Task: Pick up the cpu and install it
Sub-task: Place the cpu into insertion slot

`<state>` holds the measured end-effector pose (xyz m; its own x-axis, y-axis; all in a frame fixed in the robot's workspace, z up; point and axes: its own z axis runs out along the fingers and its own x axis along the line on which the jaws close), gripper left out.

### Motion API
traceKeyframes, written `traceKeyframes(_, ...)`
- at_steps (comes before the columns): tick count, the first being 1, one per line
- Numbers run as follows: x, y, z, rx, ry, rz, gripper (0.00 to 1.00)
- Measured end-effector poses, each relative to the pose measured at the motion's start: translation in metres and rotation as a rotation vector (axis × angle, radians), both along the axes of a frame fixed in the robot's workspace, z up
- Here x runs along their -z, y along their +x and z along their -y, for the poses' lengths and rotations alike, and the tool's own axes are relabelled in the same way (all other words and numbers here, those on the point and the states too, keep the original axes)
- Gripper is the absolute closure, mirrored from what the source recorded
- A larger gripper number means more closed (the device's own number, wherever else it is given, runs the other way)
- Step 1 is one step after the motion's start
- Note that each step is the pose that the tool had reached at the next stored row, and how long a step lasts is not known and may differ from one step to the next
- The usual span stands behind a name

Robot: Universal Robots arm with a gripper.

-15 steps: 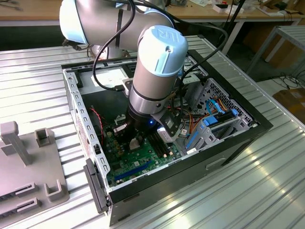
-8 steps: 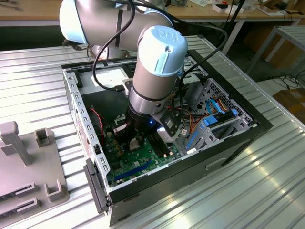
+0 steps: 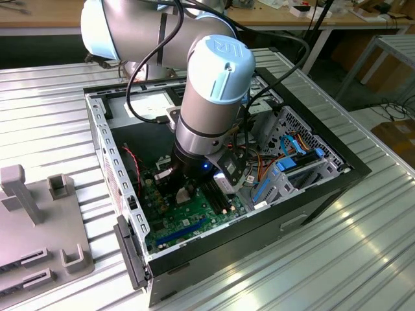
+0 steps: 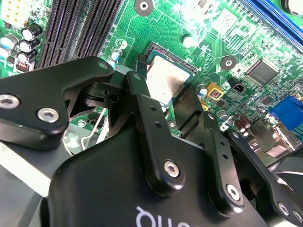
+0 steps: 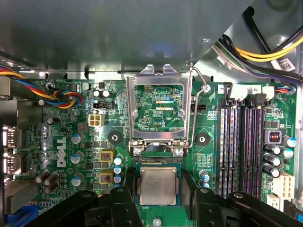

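Observation:
The cpu (image 5: pixel 158 185), a thin square chip with a silver-grey face, lies level at the open socket on the green motherboard (image 5: pixel 71 123). In the second wrist view the cpu (image 4: pixel 166 79) sits between the black fingers (image 4: pixel 138 90). My gripper (image 5: pixel 159 187) is closing on it, one finger beside each of two opposite edges. The socket's metal frame (image 5: pixel 158 106) stands flipped up just beyond it, its lever (image 5: pixel 196 113) raised. In the exterior view my gripper (image 3: pixel 183 190) reaches down into the computer case (image 3: pixel 311 194), low over the board.
Black memory slots (image 5: pixel 241 146) run beside the socket. Bundled coloured cables (image 5: pixel 64 99) and yellow and black wires (image 5: pixel 265 52) hang near the case walls. A drive bay with blue parts (image 3: pixel 288 172) fills the case's end at the exterior view's right. A grey fixture (image 3: pixel 39 220) sits outside the case.

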<state>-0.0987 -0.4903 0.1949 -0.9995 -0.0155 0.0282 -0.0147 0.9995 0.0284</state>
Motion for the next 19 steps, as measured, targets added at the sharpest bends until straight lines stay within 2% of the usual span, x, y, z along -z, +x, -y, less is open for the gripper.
traceKeyframes(19,0.0003,0.0,0.0,0.0,0.0,0.0,0.53)
